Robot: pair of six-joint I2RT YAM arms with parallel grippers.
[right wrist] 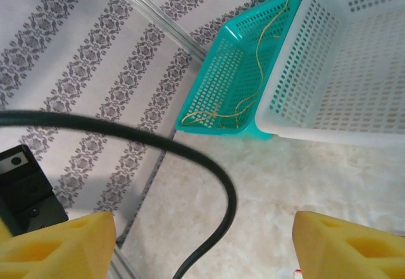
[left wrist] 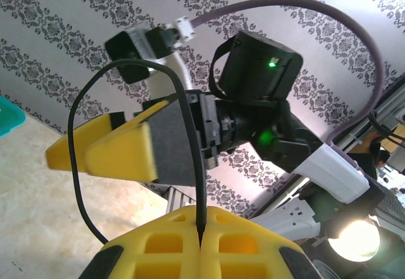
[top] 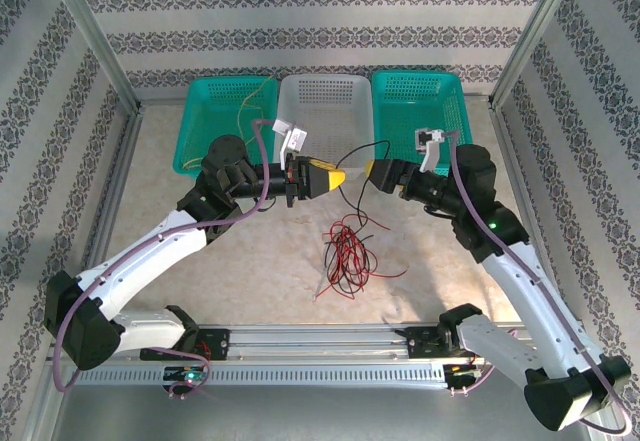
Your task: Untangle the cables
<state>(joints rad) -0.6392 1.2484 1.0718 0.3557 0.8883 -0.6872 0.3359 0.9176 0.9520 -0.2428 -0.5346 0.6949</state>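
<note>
The cables (top: pixel 345 251), thin red and black wires, lay in a loose tangle on the table (top: pixel 250 261), nearer its near edge and midway between the arms. One black cable (left wrist: pixel 188 146) looped up, pinched in the closed left gripper (left wrist: pixel 201 231) and passing between the open jaws of the right gripper (top: pixel 373 171). A yellow cable (right wrist: pixel 258 57) lay in the teal basket (right wrist: pixel 221 70) at the far left corner.

Black cable (left wrist: pixel 190 152): thin, arching through the air at mid-frame, one end pinched in the closed left gripper (left wrist: pixel 201 228).
Red and black tangle (top: pixel 345 251): loose heap on the table (top: pixel 250 261), lower centre.
Yellow cable (top: pixel 245 111): slack, lying in the teal basket (top: pixel 195 126), upper left.
</note>
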